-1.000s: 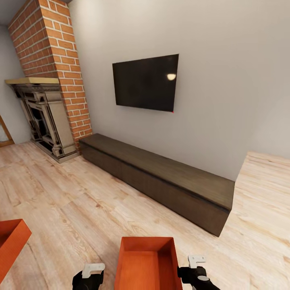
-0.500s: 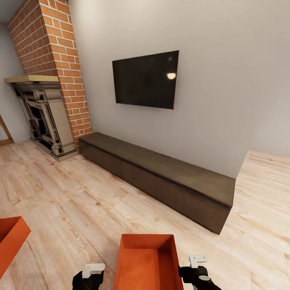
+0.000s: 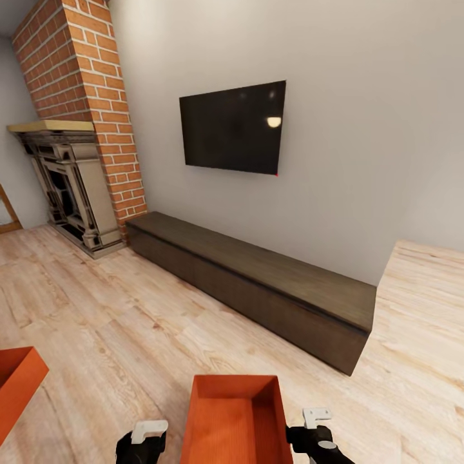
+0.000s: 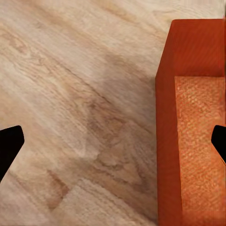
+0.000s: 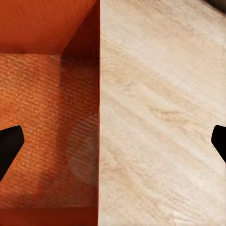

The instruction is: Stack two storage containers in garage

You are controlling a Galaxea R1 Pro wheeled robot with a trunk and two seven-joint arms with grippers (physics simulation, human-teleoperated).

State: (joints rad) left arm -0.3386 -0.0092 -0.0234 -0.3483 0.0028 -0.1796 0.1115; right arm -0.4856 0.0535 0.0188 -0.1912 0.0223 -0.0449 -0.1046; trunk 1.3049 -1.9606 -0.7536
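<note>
Over the last second the whole head view has slid a little: the TV (image 3: 233,127) and the long dark cabinet (image 3: 258,283) sit slightly higher in the picture than before, and the container at the left edge (image 3: 18,386) has drifted outward, which reads as the camera and base creeping rather than the things moving. In the last half second almost nothing has shifted, so the robot seems to have settled in front of the nearer container (image 3: 235,419), which lies on the wood-plank floor (image 3: 103,322) of the living room between the 2 arms. The left gripper (image 3: 143,437) and the right gripper (image 3: 314,426) flank it, 1 at each long wall. In each wrist view the fingers are spread wide, 1 tip over the ribbed inside of the tub and the other over bare floor, so each gripper straddles a wall without yet pinching it. My judgement is that the approach is done and the 2-armed grasp comes next; both containers are far from the garage, so the task has barely begun.
</note>
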